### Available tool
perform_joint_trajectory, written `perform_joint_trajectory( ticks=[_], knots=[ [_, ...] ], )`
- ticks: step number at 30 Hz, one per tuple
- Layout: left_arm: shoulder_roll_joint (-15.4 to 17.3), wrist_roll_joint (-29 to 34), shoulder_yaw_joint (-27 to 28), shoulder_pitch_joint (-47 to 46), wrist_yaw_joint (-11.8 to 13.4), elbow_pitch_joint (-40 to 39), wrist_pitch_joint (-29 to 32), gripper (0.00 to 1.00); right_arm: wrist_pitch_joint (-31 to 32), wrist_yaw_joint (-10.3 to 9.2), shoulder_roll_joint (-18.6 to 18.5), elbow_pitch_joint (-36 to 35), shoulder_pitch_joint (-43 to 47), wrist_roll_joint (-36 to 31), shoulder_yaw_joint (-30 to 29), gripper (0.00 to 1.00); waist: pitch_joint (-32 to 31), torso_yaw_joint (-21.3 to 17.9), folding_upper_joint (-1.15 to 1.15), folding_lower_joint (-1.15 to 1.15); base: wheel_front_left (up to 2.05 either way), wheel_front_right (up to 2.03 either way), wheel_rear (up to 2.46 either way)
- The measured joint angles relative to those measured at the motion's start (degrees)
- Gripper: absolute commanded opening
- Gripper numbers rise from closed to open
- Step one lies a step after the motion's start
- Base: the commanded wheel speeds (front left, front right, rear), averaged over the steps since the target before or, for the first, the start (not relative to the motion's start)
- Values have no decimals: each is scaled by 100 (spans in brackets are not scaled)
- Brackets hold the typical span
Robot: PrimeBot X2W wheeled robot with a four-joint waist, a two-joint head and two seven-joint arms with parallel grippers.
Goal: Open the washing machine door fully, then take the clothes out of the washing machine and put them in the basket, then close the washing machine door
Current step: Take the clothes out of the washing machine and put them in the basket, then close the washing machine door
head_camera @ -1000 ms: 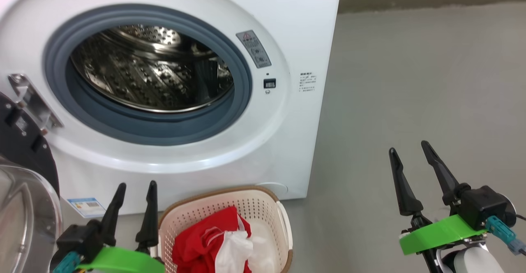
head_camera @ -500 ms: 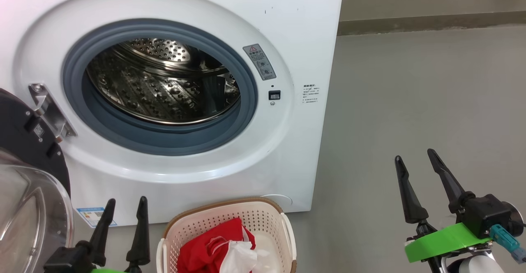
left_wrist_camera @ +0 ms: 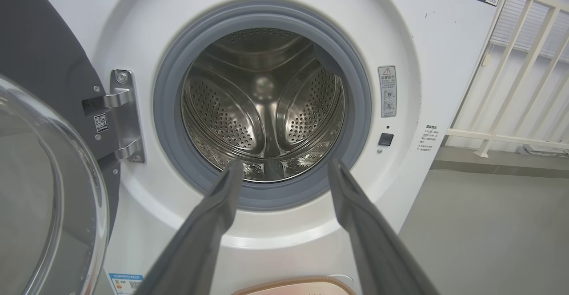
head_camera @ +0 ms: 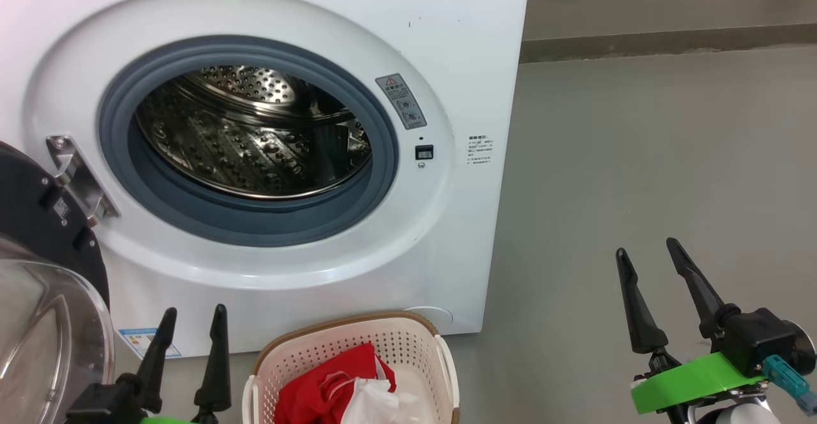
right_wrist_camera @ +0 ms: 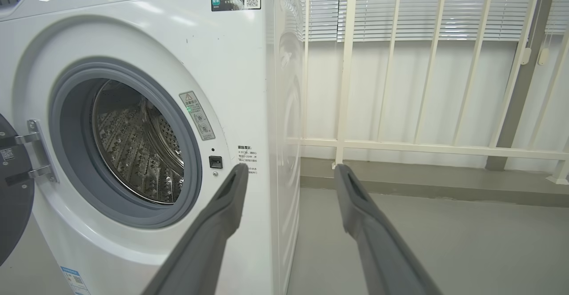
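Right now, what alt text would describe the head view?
The washing machine stands with its door swung open and drum bare; the clothes lie in the basket. The left gripper and right gripper are open, empty.

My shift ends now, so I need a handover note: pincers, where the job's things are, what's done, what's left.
Left pincer: open, empty, low beside the basket.
Right pincer: open, empty, over the floor right of the washing machine.
Washing machine door: swung open on the left.
Clothes: red and white, in the basket; drum looks empty.
Done: door opened, clothes moved.
Left: close the door.
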Motion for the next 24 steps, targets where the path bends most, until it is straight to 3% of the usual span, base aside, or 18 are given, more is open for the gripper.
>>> perform_joint_trajectory(
  ticks=[13,24],
  knots=[
    [1,158,-7,0,5,31,0,100,0,0,2,-3,0,-5,-35,100,28,1,0,0,-19,25,-5],
    [0,135,-7,0,5,54,0,100,0,0,5,1,0,-5,-38,100,20,1,0,0,-150,169,-19]
  ],
)
